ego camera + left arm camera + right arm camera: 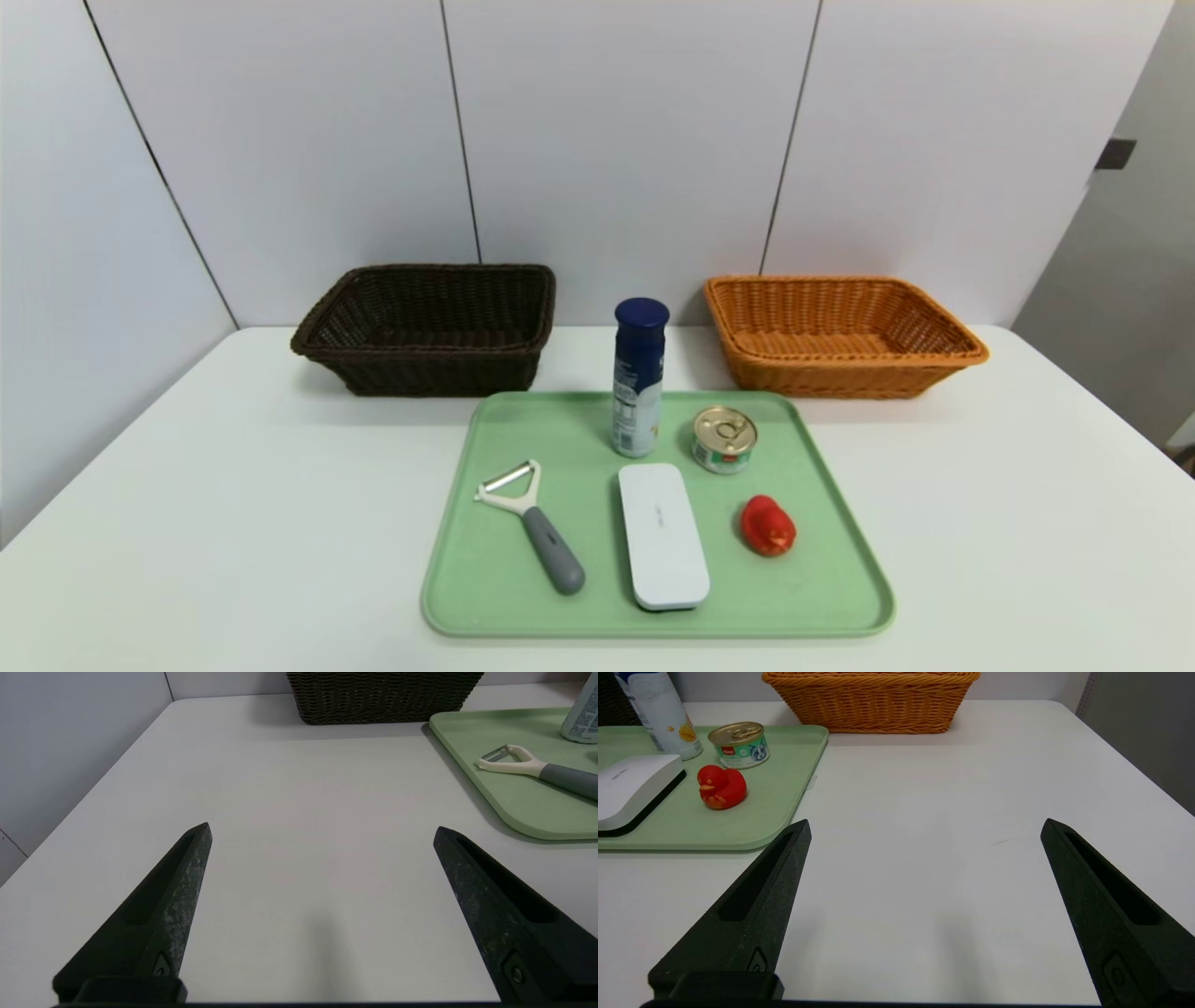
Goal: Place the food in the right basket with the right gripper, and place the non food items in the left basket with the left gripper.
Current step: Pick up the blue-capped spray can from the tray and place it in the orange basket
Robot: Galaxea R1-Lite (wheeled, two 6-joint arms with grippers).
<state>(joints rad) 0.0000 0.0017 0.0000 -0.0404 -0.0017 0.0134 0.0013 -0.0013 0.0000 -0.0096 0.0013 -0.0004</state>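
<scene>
On a green tray (822, 597) stand a tall dark-blue bottle (639, 376) and a small tin can (724, 439). Beside them lie a white peeler with a grey handle (532, 523), a flat white case (661, 534) and a small red duck-shaped toy (767, 525). The dark brown left basket (425, 329) and the orange right basket (840, 334) sit behind the tray, both with nothing in them. My left gripper (322, 828) hovers open over bare table left of the tray. My right gripper (927, 823) hovers open over bare table right of the tray. Neither arm shows in the head view.
The white table (233, 485) ends at a grey panelled wall (616, 140) just behind the baskets. The table's right edge (1134, 760) drops off beside the orange basket.
</scene>
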